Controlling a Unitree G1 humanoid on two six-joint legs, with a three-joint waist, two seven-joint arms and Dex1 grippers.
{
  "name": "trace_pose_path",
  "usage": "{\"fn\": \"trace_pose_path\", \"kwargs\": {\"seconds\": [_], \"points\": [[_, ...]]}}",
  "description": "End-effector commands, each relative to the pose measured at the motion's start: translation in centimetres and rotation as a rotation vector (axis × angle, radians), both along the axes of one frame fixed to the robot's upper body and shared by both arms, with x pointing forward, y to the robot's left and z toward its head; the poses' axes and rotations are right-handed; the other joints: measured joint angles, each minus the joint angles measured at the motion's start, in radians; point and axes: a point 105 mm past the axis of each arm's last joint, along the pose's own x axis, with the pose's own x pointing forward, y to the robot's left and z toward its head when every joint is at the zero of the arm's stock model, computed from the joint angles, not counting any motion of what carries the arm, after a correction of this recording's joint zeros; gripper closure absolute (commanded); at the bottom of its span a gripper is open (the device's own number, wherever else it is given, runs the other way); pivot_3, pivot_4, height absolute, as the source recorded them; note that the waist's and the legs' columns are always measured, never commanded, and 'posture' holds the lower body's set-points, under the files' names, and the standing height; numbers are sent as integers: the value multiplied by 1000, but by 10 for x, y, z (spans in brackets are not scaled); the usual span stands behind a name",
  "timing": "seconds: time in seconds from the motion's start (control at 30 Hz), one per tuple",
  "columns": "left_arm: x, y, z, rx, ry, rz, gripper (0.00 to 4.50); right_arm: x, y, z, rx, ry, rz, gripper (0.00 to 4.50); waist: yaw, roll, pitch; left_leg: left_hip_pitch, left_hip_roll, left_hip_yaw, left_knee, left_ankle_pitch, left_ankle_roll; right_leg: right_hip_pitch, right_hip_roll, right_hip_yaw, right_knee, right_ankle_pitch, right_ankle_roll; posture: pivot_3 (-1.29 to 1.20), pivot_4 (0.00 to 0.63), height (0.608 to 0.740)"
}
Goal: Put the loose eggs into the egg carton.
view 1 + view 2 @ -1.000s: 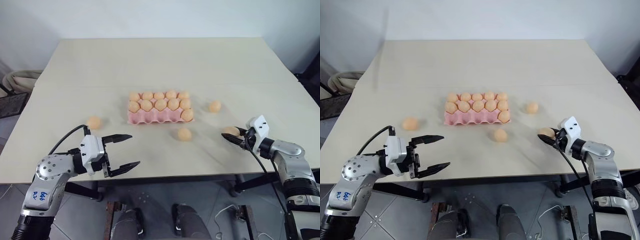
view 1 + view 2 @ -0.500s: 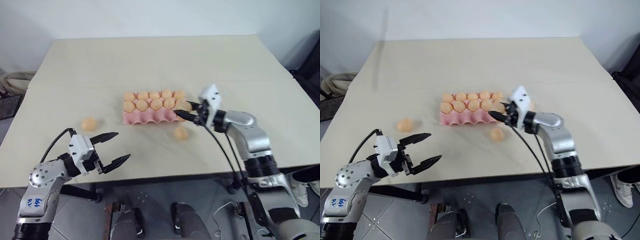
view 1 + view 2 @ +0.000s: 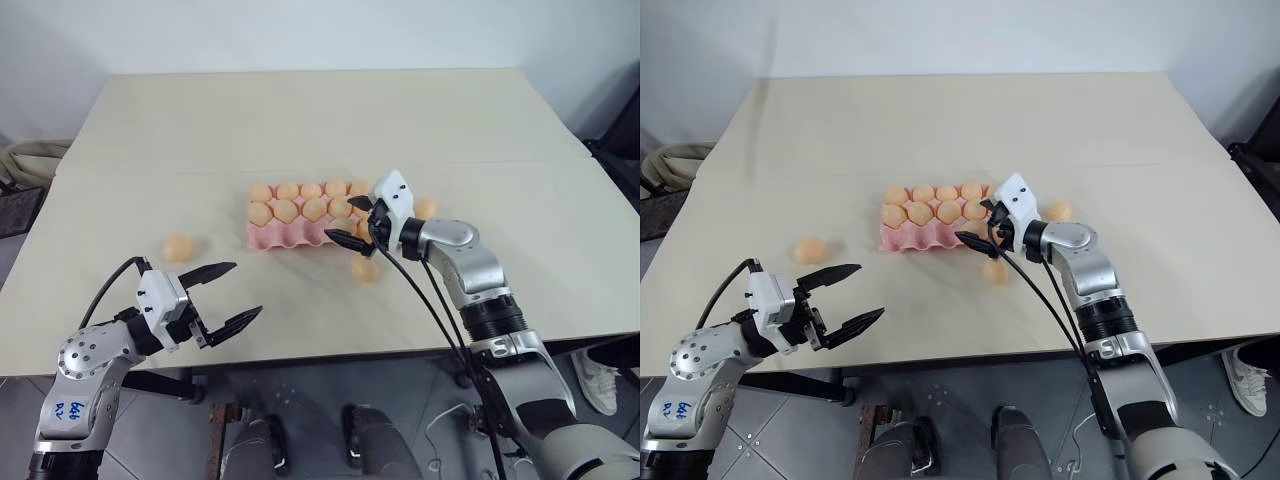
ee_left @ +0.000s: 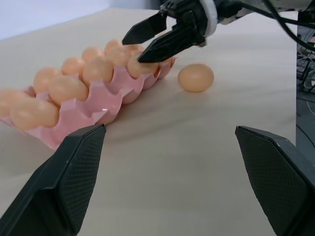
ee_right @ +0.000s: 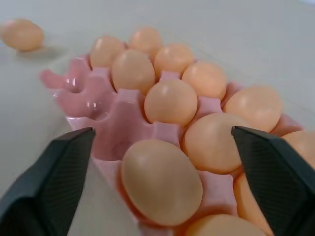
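Eggs lie loose in three spots on the bench. In the head views, one egg sits alone to the left of the pink carton, one lies just near of the carton's right end, and one lies to the right of it, partly behind the right arm. The right hand hangs over the carton's right end with its fingers spread and nothing between them. The left hand hovers at the near left, also spread and empty. Judging by this, the left-side egg lies far and slightly left of the left hand, clearly that arm's to fetch; the egg by the carton's near edge sits just below the right hand.

From the left wrist, the right hand stands over the carton's end egg, with the loose egg just beside the carton.

From the right wrist, an egg rests in the carton's near row between the spread fingers; empty cups show further along that row.
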Motion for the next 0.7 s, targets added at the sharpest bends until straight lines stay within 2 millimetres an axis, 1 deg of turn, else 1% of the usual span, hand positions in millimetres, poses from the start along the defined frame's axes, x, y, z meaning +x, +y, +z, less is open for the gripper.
{"fn": "trace_pose_path", "kwargs": {"seconds": [0.03,0.07,0.13,0.2,0.3,0.43,0.5,0.57,0.63,0.7], "points": [[0,-5,9,-6,-41,-24,0,-16,-12,26,61,-87,39,30,1,0,0,0,0,0,0,0,0,0,0,0,0,0,0,0,150,740],[1,-7,10,-7,-44,-33,0,-23,-19,27,71,-97,45,30,4,0,0,0,0,0,0,0,0,0,0,0,0,0,0,0,150,740],[5,-12,12,-8,-49,-59,0,-39,-43,22,81,-107,44,30,16,0,0,0,0,-1,0,0,0,1,0,-2,-1,0,0,0,150,740],[8,-15,12,-8,-50,-84,0,-52,-70,13,73,-108,11,30,25,0,0,0,0,-2,0,0,1,1,-1,-3,-2,0,0,0,150,740],[11,-20,13,-15,-32,-135,0,-69,-113,0,82,-105,-93,30,36,0,0,0,-1,-1,1,-1,2,2,-1,-3,-3,0,0,0,150,740],[18,-20,13,-19,-15,-163,0,-92,-164,-16,47,-108,-245,30,39,0,0,0,-1,-1,1,-1,2,3,0,-3,-3,1,1,0,150,740],[23,-18,12,-18,-5,-157,0,-105,-185,-22,28,-120,-306,30,38,0,0,1,-1,-1,1,-1,2,3,1,-3,-3,1,1,0,150,740],[27,-16,11,-17,4,-158,0,-117,-199,-30,-15,-117,-346,30,39,0,0,3,-1,-2,2,-1,1,4,2,-3,-3,1,1,0,150,740],[30,-15,11,-16,1,-161,0,-126,-208,-34,-13,-108,-378,30,35,0,0,4,-1,-3,2,0,1,5,2,-3,-3,1,1,0,150,740],[32,-15,12,-15,-6,-162,0,-132,-209,-37,-23,-115,-387,30,34,0,0,4,-1,-4,2,0,2,5,2,-3,-3,1,1,0,150,740]]}}
